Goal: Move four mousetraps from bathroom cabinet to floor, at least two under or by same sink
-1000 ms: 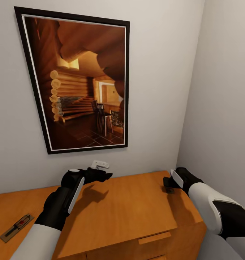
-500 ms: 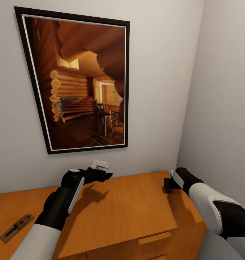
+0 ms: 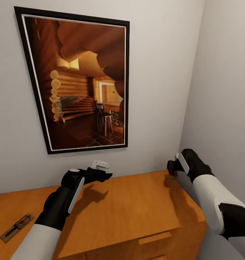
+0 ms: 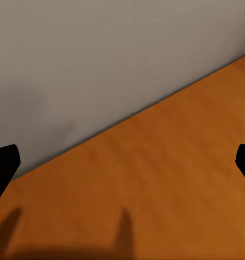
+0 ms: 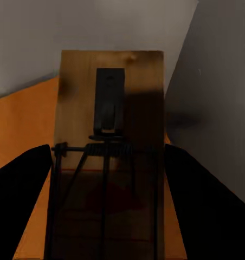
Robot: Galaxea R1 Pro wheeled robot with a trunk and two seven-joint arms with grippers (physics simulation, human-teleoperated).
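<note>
A mousetrap was held pinched between the fingers of the right gripper, lifted clear above the cabinet's back right corner, its long axis running out along the fingers. A second mousetrap lay flat near the top's front left edge, nearer the left arm. The left gripper was spread wide and empty above the back edge, by the wall. A framed picture hung above; the floor was out of sight
</note>
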